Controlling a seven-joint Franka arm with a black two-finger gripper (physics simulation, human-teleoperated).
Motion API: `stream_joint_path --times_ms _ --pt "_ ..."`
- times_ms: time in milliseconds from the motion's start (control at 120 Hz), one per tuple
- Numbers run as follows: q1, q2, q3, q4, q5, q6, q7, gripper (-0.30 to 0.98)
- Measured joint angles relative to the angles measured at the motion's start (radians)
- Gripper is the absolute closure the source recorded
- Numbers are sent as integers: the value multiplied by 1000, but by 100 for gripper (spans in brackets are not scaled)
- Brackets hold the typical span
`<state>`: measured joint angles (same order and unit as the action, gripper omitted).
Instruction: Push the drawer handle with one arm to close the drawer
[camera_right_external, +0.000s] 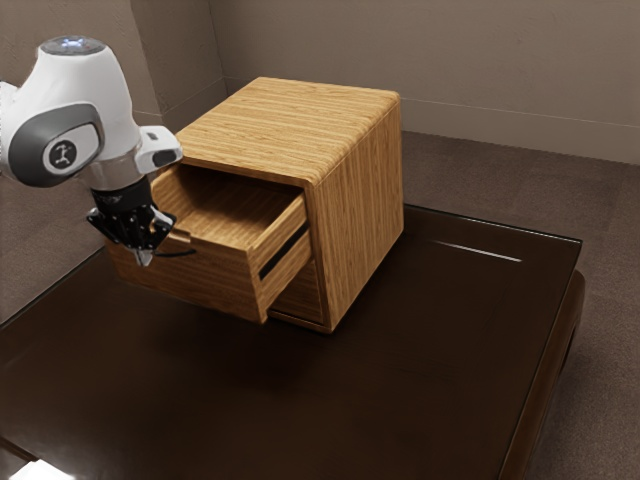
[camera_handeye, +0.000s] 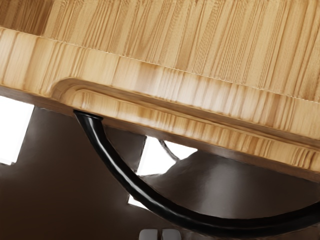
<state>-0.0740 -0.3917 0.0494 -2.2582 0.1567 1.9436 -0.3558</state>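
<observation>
My gripper (camera_right_external: 145, 257) is at the front of the pulled-out drawer (camera_right_external: 205, 275), fingertips together, near the black handle (camera_right_external: 180, 253). The wooden cabinet (camera_right_external: 355, 205) stands behind, its upper drawer well out and its inside visible. In the wrist view the black handle (camera_handeye: 145, 193) bows outward from the drawer front (camera_handeye: 200, 125), and the shut gripper (camera_handeye: 160, 234) is just outside the curve, with nothing seen between the tips. Whether the fingers touch the handle I cannot tell.
Below the open drawer, part of a lower drawer front (camera_right_external: 300, 296) shows. The cabinet stands on a dark glossy table (camera_right_external: 420, 370). A white object (camera_right_external: 40, 470) lies at the exterior view's lower left, and walls rise behind.
</observation>
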Motion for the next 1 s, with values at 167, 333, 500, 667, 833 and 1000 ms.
stream_joint_path --times_ms 167,333,500,667,833,1000 --pt "-15 14 -14 1 15 61 -8 79" --pt "-14 56 -16 5 57 123 -15 78" --pt "-15 75 -17 7 102 204 -20 79" --pt "-16 111 -18 11 134 286 -24 79" --pt "-15 165 -19 32 164 366 -27 79" --pt "-15 196 -19 53 194 428 -29 79"
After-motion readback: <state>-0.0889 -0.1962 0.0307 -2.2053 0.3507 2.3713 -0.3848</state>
